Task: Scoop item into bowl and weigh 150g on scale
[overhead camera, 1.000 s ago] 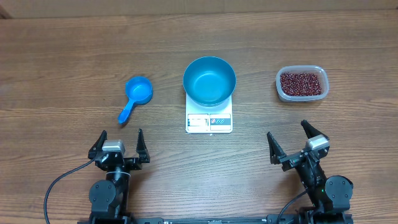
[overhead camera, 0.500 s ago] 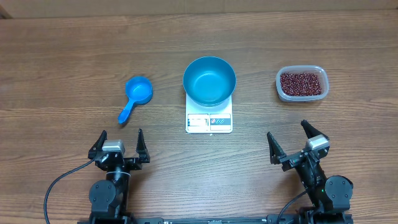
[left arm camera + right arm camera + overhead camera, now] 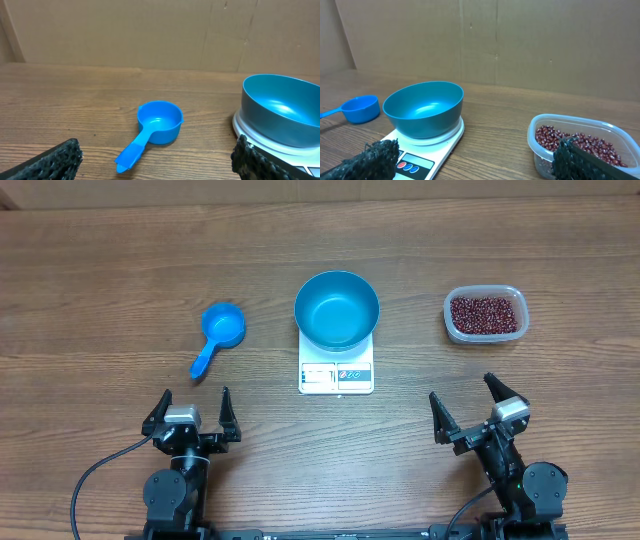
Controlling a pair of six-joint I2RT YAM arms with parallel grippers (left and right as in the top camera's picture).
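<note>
Scoop (image 3: 218, 335) placement is what the opening move turns on: it lies on the table (image 3: 100, 270) almost straight ahead of the left gripper (image 3: 193, 402), near it but not touching, and well apart from the right gripper (image 3: 462, 392). Its long axis runs from the round cup at the far end back toward the robot, with the handle (image 3: 202, 363) slanting slightly to the robot's left, so the handle tip is the part closest to the left fingers. In the left wrist view that handle (image 3: 135, 151) points back at the camera, between the two spread fingertips. Both grippers are held well above the table at the near edge with jaws spread wide and nothing between them. The beans (image 3: 485, 314) sit in a clear tub (image 3: 450, 332) at the far right, ahead of the right gripper and on the opposite side of the bowl (image 3: 336, 308) from the scoop. The bowl stands empty on the scale (image 3: 336, 377) at the centre, display edge toward the robot. The left arm looks best placed to take the handle, probably by reaching forward and closing across its width; the loaded reach would then have to cross past the bowl to the tub.
</note>
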